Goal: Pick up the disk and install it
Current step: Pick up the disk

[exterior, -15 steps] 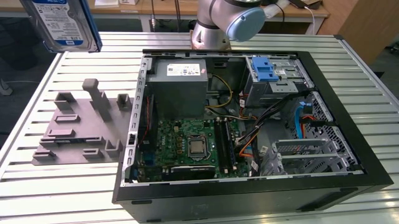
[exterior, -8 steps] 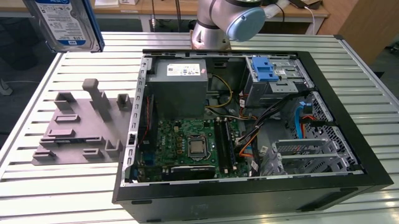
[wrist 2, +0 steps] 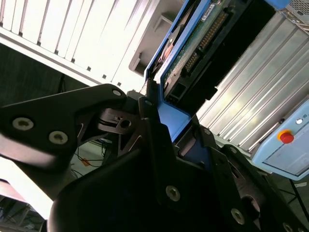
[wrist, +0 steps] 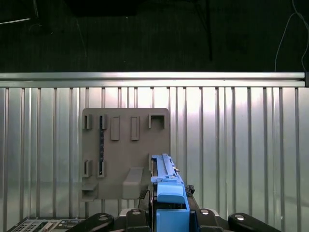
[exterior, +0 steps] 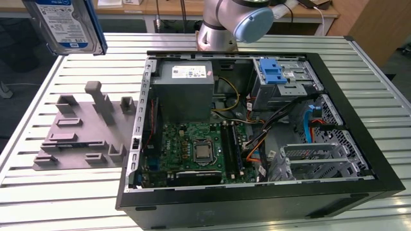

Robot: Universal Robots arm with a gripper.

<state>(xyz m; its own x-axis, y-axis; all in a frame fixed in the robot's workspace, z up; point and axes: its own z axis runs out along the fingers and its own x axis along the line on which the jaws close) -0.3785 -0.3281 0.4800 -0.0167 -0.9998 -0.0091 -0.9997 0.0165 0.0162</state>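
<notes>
In the first wrist view the gripper (wrist: 171, 208) is clamped on the blue frame of the disk (wrist: 166, 176), holding it edge-on in the air. Beneath it a grey slotted fixture plate (wrist: 126, 150) lies on the slatted metal table (wrist: 241, 145). In the exterior view the disk hangs high at that view's left, well apart from the open computer case (exterior: 257, 130).

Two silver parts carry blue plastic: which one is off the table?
The disk, with the blue-and-white label, held aloft in the gripper. The cage with the blue latch sits inside the computer case.
</notes>
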